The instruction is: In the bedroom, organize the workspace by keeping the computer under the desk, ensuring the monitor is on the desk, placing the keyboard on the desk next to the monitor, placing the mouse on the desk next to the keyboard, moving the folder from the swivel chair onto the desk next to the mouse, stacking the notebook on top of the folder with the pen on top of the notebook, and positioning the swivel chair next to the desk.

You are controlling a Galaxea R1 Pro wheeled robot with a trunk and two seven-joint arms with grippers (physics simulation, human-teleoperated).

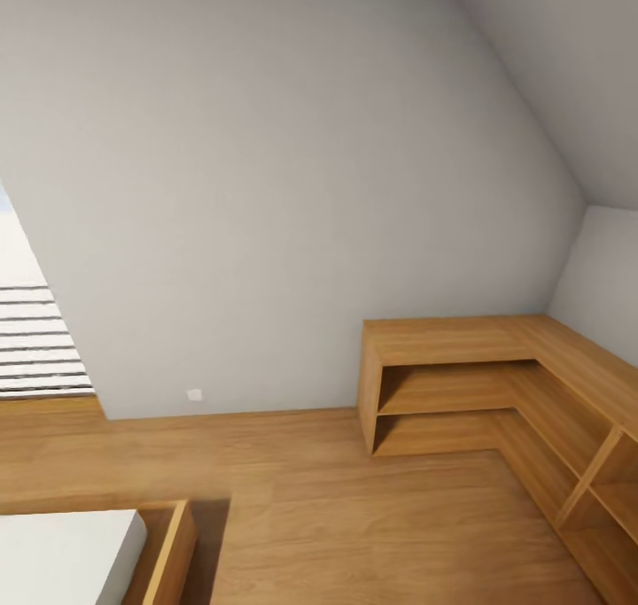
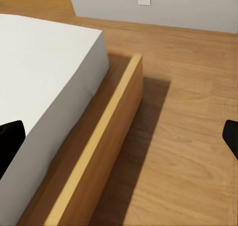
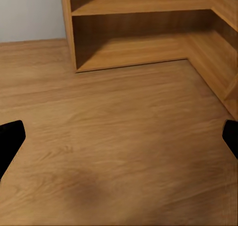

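Bedroom corner | left hand [image 2: 119, 137] spread, empty, over bed [image 2: 44, 72] | right hand [image 3: 119, 137] spread, empty, facing shelving [image 3: 134, 28]

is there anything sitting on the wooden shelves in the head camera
No, the low wooden shelving has bare compartments and a bare top.

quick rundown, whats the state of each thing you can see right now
light wooden L-shaped low shelving: upright against the wall, visible compartments empty
white mattress in its wooden bed frame: bare, nothing on the visible part
left hand: open, empty, over the bed's edge
right hand: open, empty, above the wooden floor
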